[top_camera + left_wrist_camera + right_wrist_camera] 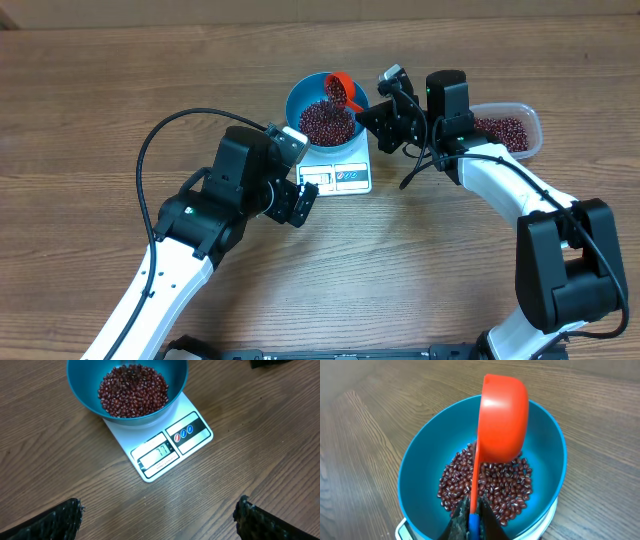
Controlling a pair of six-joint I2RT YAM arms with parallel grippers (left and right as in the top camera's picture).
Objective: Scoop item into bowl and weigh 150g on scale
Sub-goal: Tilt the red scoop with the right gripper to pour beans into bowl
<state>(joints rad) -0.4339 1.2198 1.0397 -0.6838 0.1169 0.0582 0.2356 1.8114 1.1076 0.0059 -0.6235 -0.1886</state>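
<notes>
Clamping the handle of the orange scoop (pixel 340 90), the right gripper (pixel 370 118) is holding it tipped over the blue bowl (pixel 296 100) in the overhead view. The bowl is sitting on the scale (pixel 345 178) with beans (pixel 325 123) heaped inside, and more are lying in the clear container (pixel 528 128) to the right. The left gripper (pixel 298 203) is hanging just beside the scale, jaws wide apart and holding nothing.

From the left wrist, the display (pixel 156 456) is showing what looks like 77, so roughly half is probably missing.

From the right wrist, the scoop is tipped on its side above the heap. The pour is calling for keeping the scoop inside the rim without touching the bowl, then trickling further loads while watching the display.
</notes>
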